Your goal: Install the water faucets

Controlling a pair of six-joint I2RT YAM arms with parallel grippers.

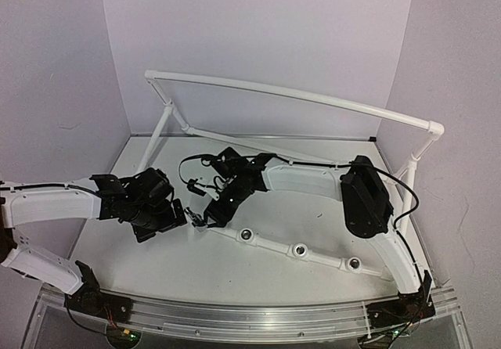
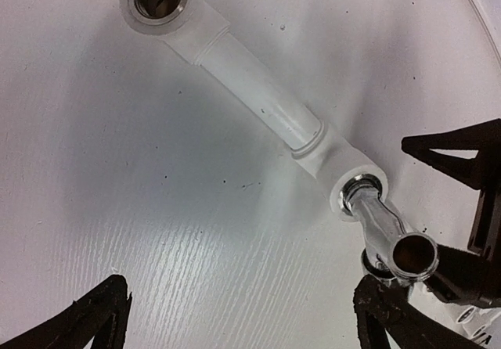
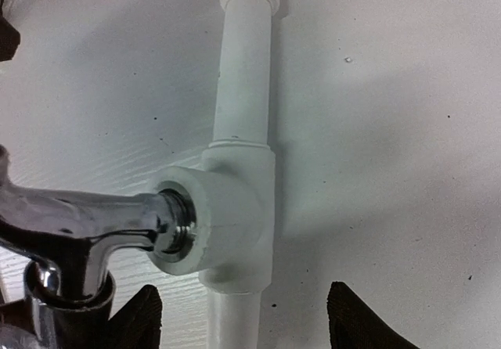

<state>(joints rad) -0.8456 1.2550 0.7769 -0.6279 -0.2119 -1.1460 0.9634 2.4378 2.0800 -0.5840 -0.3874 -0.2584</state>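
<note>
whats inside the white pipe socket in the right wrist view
The stem of the chrome water faucet is in the socket; how deep it goes is hidden inside it.

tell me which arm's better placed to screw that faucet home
Right, probably: the right gripper is against the faucet seated in the end socket; the open left gripper hangs clear.

the faucet (image 3: 86, 224) at the left of the frame is polished, mirror-like metal. the white pipe (image 3: 244, 91) looks smooth matt plastic. the table (image 2: 196, 271) is white with fine wood grain.
</note>
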